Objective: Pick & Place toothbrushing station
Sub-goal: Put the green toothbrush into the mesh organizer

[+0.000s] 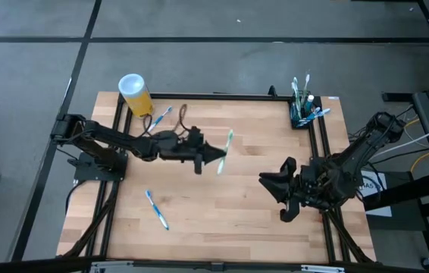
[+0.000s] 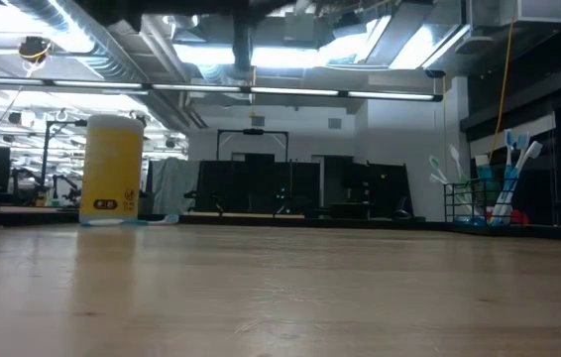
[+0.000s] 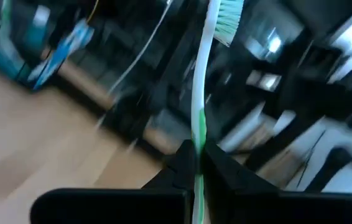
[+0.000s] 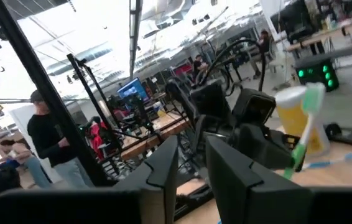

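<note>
Here the left claw (image 1: 216, 158) hangs over the middle of the wooden counter (image 1: 222, 212), pinched tight on the handle of a green-and-white toothbrush (image 1: 226, 149), whose bristled head points away past the fingertips. The toothbrushing station (image 1: 303, 114), a small black holder already bristling with several brushes, stands at the counter's far right corner, well apart from this claw, ahead of it and off to its right. The right claw (image 1: 277, 196) waits lower down on the right side, nearer the station but still clear of it; its two fingers stand partly apart with nothing between them.

From above, two blue toothbrushes show that no other view gives clearly: one (image 1: 161, 117) behind the left claw, just beside the yellow cup (image 1: 135, 93) at the far left corner, and one (image 1: 157, 209) lying alone toward the near left. The low view catches neither claw, only the cup (image 2: 111, 170) standing upright at one side and the station (image 2: 489, 195) with its brushes rising from it at the other. The left wrist view alone shows the grip close: the green handle (image 3: 199, 118) runs straight up from between the closed fingers (image 3: 182, 168), with the station a blur off to the side. The right wrist view looks past its own parted fingers (image 4: 163, 162) at the other arm holding the green brush (image 4: 306, 124) in front of the cup, and at a person (image 4: 55, 146) in dark clothes standing in the room beyond.
</note>
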`<state>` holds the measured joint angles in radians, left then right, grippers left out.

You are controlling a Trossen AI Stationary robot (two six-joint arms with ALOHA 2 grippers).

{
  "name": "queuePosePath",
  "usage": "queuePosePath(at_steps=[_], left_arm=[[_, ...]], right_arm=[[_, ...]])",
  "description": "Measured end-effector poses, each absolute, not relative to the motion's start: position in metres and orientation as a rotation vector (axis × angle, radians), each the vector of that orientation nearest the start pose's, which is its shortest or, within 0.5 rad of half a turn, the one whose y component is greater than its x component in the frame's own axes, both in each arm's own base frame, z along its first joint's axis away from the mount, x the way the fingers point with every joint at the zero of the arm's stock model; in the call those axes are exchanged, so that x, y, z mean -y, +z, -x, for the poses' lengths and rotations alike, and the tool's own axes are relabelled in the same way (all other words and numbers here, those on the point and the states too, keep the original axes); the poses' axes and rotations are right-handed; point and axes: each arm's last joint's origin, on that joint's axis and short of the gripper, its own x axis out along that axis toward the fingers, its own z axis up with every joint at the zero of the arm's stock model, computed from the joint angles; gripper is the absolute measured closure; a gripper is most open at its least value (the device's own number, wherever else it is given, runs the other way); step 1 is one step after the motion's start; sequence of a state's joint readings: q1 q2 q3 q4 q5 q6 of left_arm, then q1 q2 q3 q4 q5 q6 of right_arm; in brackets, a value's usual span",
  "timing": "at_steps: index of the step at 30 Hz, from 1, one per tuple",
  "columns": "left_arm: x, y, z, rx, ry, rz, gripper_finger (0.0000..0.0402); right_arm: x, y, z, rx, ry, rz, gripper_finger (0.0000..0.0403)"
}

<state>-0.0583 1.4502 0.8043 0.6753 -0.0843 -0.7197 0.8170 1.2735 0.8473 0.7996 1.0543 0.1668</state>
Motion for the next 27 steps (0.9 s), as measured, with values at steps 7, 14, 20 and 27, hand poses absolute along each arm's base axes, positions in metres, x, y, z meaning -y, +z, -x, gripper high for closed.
queuePosePath(at_steps=[7,14,20,27], left_arm=[[0.036,0.304,-0.323,0.166,-0.086,0.706,0.0395],[0.053,0.337,-0.327,0.217,-0.162,0.652,0.0395],[0.071,0.330,-0.341,0.169,-0.202,0.669,0.0395],[0.083,0.332,-0.363,0.158,-0.249,0.678,0.0395]], right_arm=[[-0.169,0.352,-0.212,0.266,-0.247,-0.445,0.0286],[-0.159,0.352,-0.223,0.272,-0.231,-0.467,0.0220],[-0.148,0.353,-0.232,0.287,-0.200,-0.472,0.0213],[-0.143,0.353,-0.237,0.290,-0.184,-0.465,0.0240]])
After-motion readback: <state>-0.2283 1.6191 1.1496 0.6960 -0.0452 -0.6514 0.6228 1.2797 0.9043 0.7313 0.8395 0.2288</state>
